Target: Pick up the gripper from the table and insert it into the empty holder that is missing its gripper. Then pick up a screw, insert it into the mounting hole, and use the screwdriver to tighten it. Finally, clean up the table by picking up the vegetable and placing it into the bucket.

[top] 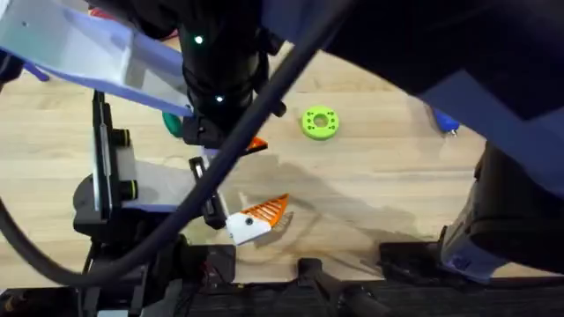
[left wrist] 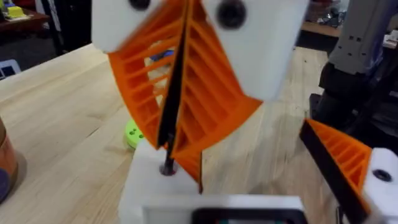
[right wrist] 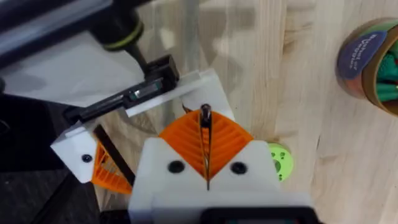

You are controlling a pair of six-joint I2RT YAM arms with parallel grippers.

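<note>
Over the middle of the bench (top: 370, 189), my right hand (right wrist: 205, 127) is pressed together above the holder (left wrist: 152, 180), which is the bare white finger of my left hand (left wrist: 249, 162). The left hand is spread, with its ribbed orange finger (left wrist: 339, 158) standing well apart at the holder's 3 o'clock. A thin dark shaft, which I take for the screw (right wrist: 205, 114), is pinched at the tips of the right pads (right wrist: 186, 140). Its end meets the mounting hole (left wrist: 168, 170). A small orange wedge lying against the holder looks like the gripper (left wrist: 189, 169), though I cannot tell whether it is fully seated. I judge the screw to be tiny, light, stiff and slick, so it could tilt or pop free. It is best held high on the shank, square to the hole. The screwdriver (top: 445, 121) lies at about 2 o'clock in the overhead view, past the green ring (top: 319, 122) at 1 o'clock. Its smooth, stiff, light barrel may roll, so I would grip it at mid-body. The bucket (right wrist: 367, 56) stands to the left of the ring in the overhead view.
</note>
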